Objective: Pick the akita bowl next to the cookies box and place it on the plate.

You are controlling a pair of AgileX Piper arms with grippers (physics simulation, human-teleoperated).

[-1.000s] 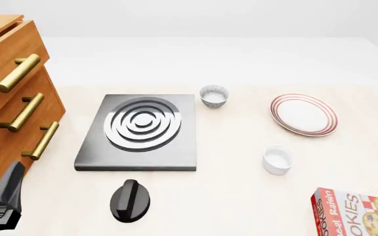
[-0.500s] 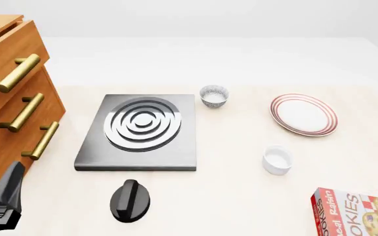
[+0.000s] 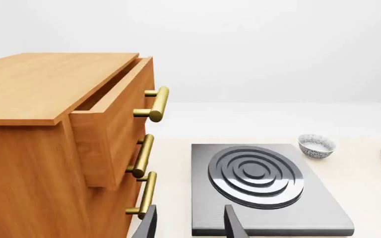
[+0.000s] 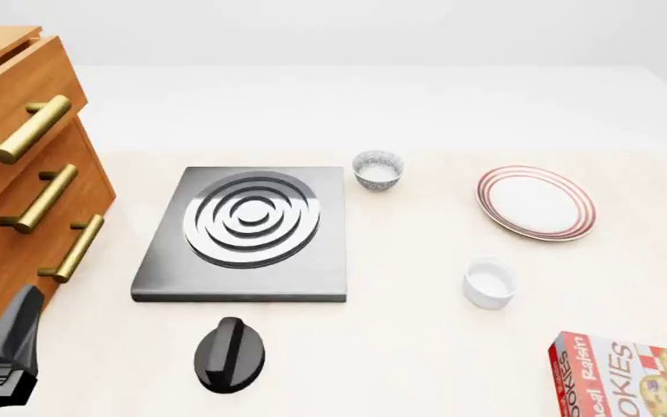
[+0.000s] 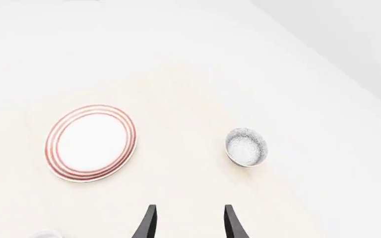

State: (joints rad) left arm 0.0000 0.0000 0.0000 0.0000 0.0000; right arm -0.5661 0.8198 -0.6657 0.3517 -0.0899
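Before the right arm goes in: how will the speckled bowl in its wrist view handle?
The speckled bowl looks rigid and small, so probably light. Its rounded, smooth-looking wall may slip in the open right tool or tip if pushed high.

dark grey left arm, slim black fingertips

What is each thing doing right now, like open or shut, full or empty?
Wooden cabinet's top drawer: pulled partly open.
Round white plate with red rings: empty.
Small speckled grey-and-white bowl by the dark stove plate: upright, empty.
Plain white cup: upright.
Flat red-and-white cookies box: lying flat.
Left arm's fingers: apart, holding nothing.
Right arm's fingers: apart, holding nothing.
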